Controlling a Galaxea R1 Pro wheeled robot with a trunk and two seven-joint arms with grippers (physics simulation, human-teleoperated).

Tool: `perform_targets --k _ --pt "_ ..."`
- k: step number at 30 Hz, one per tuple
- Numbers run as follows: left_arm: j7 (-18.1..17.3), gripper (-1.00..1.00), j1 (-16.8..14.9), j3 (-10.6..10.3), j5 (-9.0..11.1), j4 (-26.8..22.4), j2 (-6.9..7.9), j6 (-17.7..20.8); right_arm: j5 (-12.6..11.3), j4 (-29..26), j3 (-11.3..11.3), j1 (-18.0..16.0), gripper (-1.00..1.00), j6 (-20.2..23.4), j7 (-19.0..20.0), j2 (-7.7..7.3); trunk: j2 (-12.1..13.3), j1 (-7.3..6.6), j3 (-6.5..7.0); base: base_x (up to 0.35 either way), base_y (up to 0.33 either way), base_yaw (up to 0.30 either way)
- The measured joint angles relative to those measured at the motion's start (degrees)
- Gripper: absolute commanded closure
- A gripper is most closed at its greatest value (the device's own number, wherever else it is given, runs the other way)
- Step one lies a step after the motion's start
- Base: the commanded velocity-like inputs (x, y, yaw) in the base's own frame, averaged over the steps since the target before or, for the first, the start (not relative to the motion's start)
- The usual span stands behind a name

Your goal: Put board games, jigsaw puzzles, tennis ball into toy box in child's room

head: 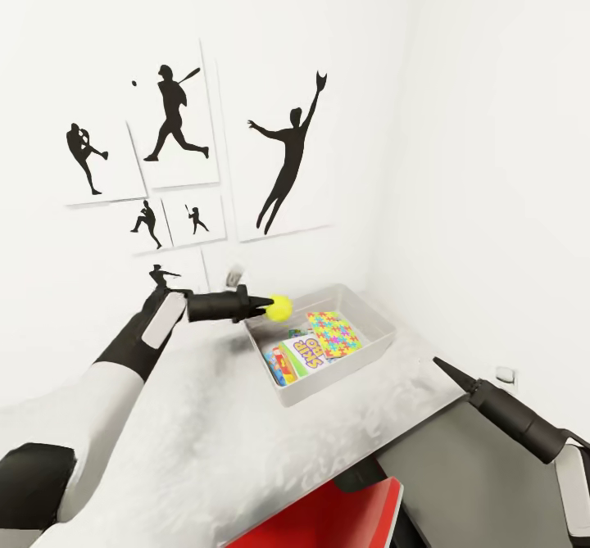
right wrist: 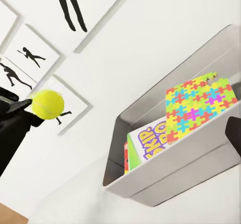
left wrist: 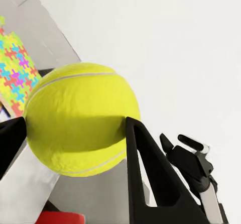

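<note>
Above the far-left rim of the toy box on the white counter, the left gripper pinches the tennis ball between its fingers. Inside the box a jigsaw puzzle lies over printed game boxes — how many is unclear. The right gripper hangs off the counter's right edge — apparently open

- We see the yellow-green tennis ball held above the toy box rim.
- A jigsaw puzzle and board games lie inside.
</note>
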Motion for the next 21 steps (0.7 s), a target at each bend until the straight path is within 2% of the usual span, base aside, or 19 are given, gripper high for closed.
perform_targets --k 2,5,9,17,21 --pt "5.4 1.0 -0.9 -0.1 0.1 2.2 -2.43 0.0 0.0 0.0 0.0 0.0 -1.0 0.0 0.0 -0.05 0.0 0.0 0.0 0.0 0.0 0.0" --pt "11.5 1.0 -1.4 -0.3 0.3 3.4 -4.94 0.0 0.0 0.0 0.0 0.0 -1.0 0.0 0.0 -0.07 0.0 0.0 0.0 0.0 0.0 0.0" --pt "17.7 1.0 -1.7 -0.3 0.2 3.9 -7.26 -0.1 0.0 -0.1 0.0 0.0 -1.0 0.0 0.0 -0.07 0.0 0.0 0.0 0.0 0.0 0.0" --pt "30.6 1.0 -4.4 -0.2 0.2 4.2 -8.33 -0.3 0.0 -0.1 -0.2 0.0 -1.0 0.2 0.0 -0.08 0.0 0.0 -0.09 0.0 0.0 0.0" --pt "33.4 1.0 -6.8 -0.1 0.1 4.2 -8.4 -0.3 0.0 -0.1 -0.2 0.0 -1.0 0.2 0.5 -0.08 0.0 0.0 -0.31 0.0 0.0 0.0"
